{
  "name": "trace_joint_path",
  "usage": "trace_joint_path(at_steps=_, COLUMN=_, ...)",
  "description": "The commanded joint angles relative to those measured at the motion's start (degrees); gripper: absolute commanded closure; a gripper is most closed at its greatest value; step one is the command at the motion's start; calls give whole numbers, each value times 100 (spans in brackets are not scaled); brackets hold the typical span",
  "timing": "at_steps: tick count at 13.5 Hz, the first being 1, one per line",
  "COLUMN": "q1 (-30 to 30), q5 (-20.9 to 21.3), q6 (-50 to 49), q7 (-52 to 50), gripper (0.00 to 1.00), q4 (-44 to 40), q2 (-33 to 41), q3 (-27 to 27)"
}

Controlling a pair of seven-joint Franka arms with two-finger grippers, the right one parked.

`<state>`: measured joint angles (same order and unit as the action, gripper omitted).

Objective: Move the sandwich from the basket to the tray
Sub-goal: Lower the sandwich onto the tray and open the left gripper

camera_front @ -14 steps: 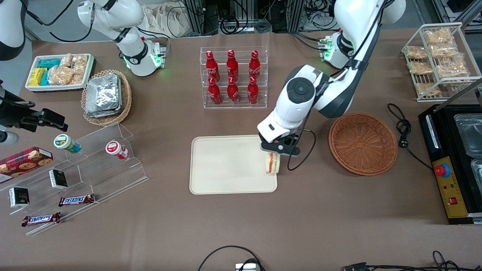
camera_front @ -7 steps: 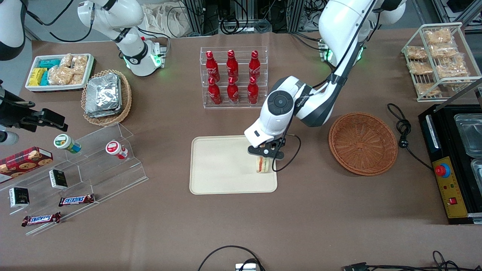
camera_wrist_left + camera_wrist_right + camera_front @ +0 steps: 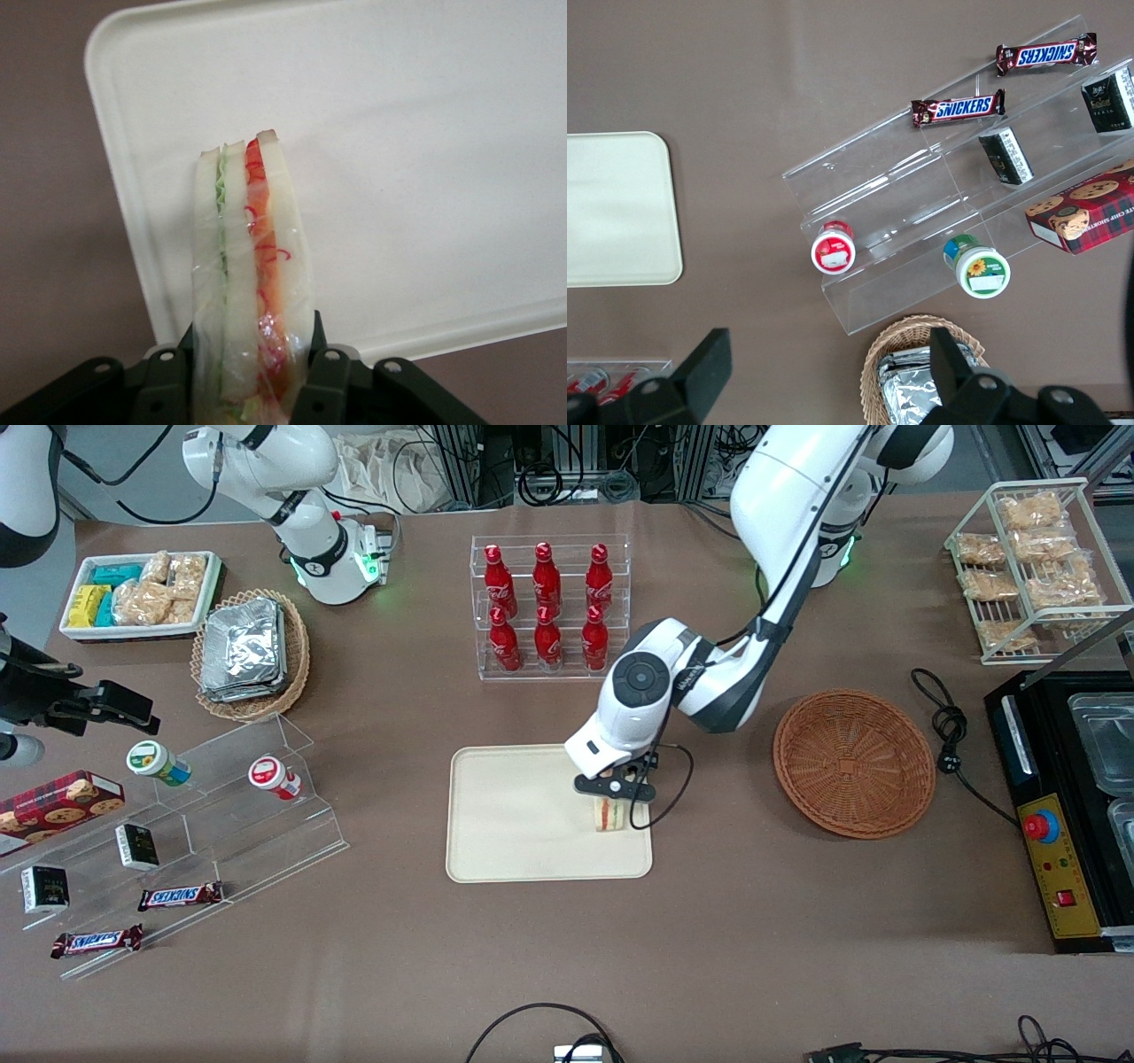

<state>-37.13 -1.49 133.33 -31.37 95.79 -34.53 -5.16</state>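
A brown table (image 3: 797, 921) carries the cream tray (image 3: 514, 824), the reddish wicker basket (image 3: 854, 763) toward the working arm's end, and a clear rack of red cola bottles (image 3: 547, 607) farther from the front camera. The claw (image 3: 613, 790) hangs over the tray, its fingers (image 3: 324, 385) pinched on the wrapped sandwich (image 3: 252, 266), which stands edge-up just above the tray near its basket-side rim.

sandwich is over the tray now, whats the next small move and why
Probably lower a little and then open. The gripper is shut on the sandwich, which hangs on edge above the tray, within the rim on the side nearest the now-empty basket. The pictures do not settle whether it touches the tray, so easing down first should keep it from dropping or tipping over.
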Motion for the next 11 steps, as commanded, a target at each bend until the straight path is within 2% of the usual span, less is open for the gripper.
trace_joint_path(at_steps=1, q1=-119, q5=183, q6=106, q7=-177, gripper=55, q4=-157, q2=-151, q3=103)
trace_joint_path(at_steps=4, q1=-119, q5=341, q6=106, q7=-291, gripper=54, q4=-139, q2=-203, q3=94)
trace_joint_path(at_steps=7, q1=-198, q5=544, q6=106, q7=-502, gripper=48, q4=-130, q2=-247, q3=94)
trace_joint_path(at_steps=11, q1=-198, q5=553, q6=106, q7=-511, gripper=42, q4=-122, q2=-291, q3=94)
